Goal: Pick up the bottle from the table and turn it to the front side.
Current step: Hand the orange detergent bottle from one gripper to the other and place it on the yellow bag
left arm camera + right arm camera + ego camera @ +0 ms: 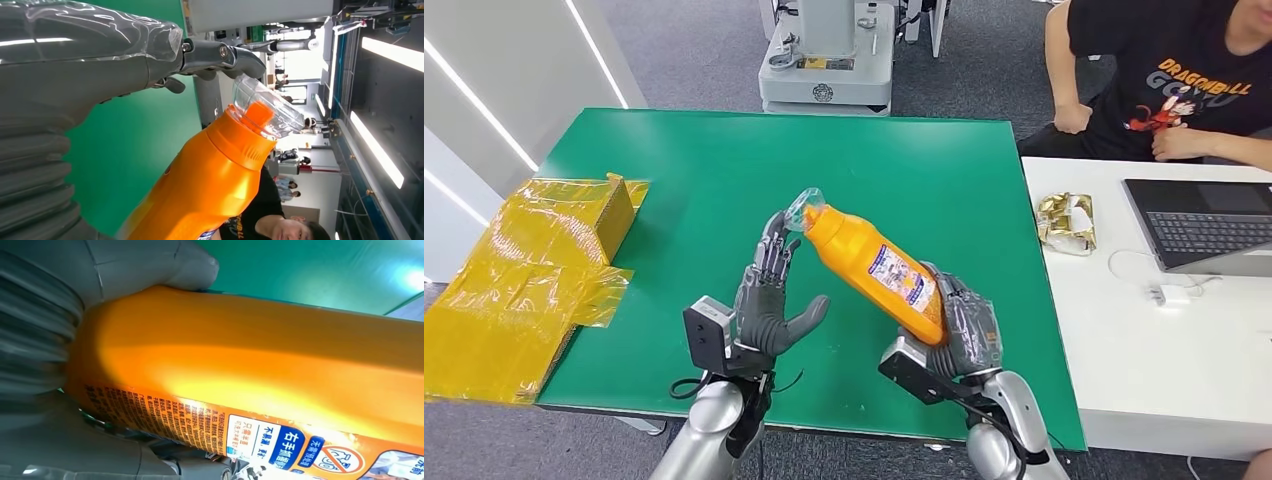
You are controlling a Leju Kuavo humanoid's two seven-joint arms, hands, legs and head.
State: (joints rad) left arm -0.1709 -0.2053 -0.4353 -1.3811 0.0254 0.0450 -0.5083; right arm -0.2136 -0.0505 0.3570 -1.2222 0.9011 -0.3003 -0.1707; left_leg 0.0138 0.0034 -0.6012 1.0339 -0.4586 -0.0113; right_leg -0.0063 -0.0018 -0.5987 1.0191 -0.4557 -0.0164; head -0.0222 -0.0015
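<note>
Bottle gripped in right hand above green table; left hand spread, fingertips at cap.

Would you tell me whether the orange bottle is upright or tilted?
Tilted: the right hand holds the orange bottle by its base, cap leaning toward the left hand.

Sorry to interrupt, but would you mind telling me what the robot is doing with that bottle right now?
The robot's right hand holds an orange bottle by its base, lifted off the green table and tilted so the clear cap points toward the left hand. The left hand is open, its fingertips up by the cap. A printed label faces the head camera. A person sits at the white desk beside a laptop.
</note>
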